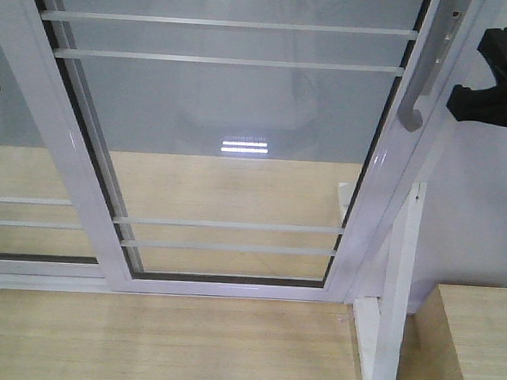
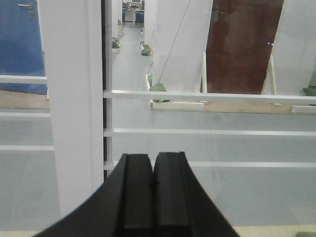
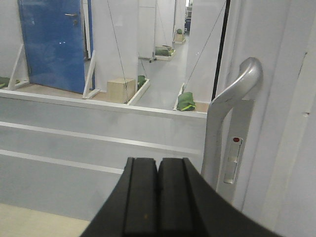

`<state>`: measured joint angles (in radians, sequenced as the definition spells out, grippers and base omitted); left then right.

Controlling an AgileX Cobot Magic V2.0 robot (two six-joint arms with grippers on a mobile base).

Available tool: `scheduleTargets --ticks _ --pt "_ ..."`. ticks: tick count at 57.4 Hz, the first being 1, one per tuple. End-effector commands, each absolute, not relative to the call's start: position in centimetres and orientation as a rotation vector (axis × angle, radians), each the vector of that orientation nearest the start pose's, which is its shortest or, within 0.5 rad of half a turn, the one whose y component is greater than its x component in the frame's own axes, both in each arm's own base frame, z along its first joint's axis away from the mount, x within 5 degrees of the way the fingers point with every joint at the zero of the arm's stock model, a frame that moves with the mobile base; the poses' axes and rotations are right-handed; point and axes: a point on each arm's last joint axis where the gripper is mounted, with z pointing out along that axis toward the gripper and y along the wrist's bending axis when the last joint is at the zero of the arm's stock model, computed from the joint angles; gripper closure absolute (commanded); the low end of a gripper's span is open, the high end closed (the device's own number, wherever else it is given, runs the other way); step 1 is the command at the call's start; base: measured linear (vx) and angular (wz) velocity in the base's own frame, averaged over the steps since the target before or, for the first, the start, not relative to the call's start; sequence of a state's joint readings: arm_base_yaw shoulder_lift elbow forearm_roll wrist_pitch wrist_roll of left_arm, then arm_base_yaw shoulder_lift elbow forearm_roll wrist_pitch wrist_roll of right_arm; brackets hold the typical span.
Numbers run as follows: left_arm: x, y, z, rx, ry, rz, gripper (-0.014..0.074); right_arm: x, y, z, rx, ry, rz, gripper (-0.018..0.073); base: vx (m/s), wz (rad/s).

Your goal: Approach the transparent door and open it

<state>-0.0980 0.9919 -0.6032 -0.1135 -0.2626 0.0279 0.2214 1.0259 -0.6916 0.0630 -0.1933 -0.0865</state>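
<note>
Straight ahead of my base, the transparent door (image 1: 240, 129) fills the middle of the front view, a clear pane in a white frame crossed by thin white rails (image 1: 227, 61) in pairs, high and low. Its left upright overlaps a second white-framed glass panel (image 1: 22, 167) that runs off the left edge. Its right upright stands against the outer frame, and the curved grey handle (image 1: 411, 109) is mounted there, high on that side.

My right gripper (image 1: 501, 76) hangs to the right of the handle, apart from it, with pale wall behind. From the right wrist view this gripper (image 3: 158, 165) is clenched on nothing, its two black fingers (image 3: 140, 197) pressed flat together. The handle (image 3: 229, 118) rises just right of and beyond the tips, untouched, with a small lock slot (image 3: 232, 160) under its bend. Glass and rails spread to the left of it.

My left gripper (image 2: 152, 163) is likewise clenched and empty, its fingers meeting along one seam. It faces the glass, with a broad white frame upright (image 2: 74, 98) just left of the tips and three rails running off to the right.

Low down, the door's bottom edge sits in its track at the far side of the wooden floor (image 1: 158, 348). On the right a white stand (image 1: 394, 285) and a wooden box (image 1: 472, 350) crowd the lower corner, while the floor before the door lies open
</note>
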Motion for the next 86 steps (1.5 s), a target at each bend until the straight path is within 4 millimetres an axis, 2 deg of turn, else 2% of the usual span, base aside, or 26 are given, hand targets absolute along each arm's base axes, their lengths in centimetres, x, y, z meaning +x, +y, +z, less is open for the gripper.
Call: scheduleTargets --ticks 1,10,15,28,35,42,51,58,70,86 --pt "22.6 -1.9 34.6 -0.022 1.456 -0.118 0.0589 22.8 4.9 36.1 -0.169 1.445 0.133 0.0556 0.00 0.00" --pt "23.6 -2.0 33.7 -0.021 1.482 -0.113 0.0532 23.1 4.9 35.9 -0.171 1.442 0.130 0.0498 0.00 0.00" --pt "23.8 -2.0 33.4 -0.021 1.494 -0.113 0.0476 23.1 4.9 35.9 -0.171 1.442 0.130 0.0424 0.00 0.00" --pt "24.4 -2.0 32.7 -0.024 1.523 -0.112 0.0252 23.1 4.9 35.9 -0.169 1.442 0.131 0.0153 0.00 0.00" --pt "24.8 -2.1 32.3 -0.024 1.540 -0.111 0.0144 23.2 4.9 35.9 -0.170 1.434 0.128 0.0076 0.00 0.00" --pt "25.0 -2.1 32.1 -0.024 1.546 -0.110 0.0101 24.0 4.7 35.4 -0.176 1.435 0.083 0.0080 0.00 0.00" --pt "25.0 -2.1 32.1 -0.024 1.547 -0.110 0.0101 26.1 3.1 33.8 -0.045 1.464 0.052 0.0090 0.00 0.00" --pt "25.0 -2.1 32.1 -0.024 1.547 -0.110 0.0101 27.8 2.2 32.7 0.008 1.420 0.012 0.0090 0.00 0.00" --pt "25.0 -2.1 32.1 -0.024 1.549 -0.110 0.0101 31.4 2.5 30.6 0.006 1.428 -0.008 0.0090 0.00 0.00" --pt "24.9 -2.1 31.9 -0.023 1.560 -0.110 0.0101 36.6 3.0 29.4 0.010 1.426 -0.013 0.0090 0.00 0.00"
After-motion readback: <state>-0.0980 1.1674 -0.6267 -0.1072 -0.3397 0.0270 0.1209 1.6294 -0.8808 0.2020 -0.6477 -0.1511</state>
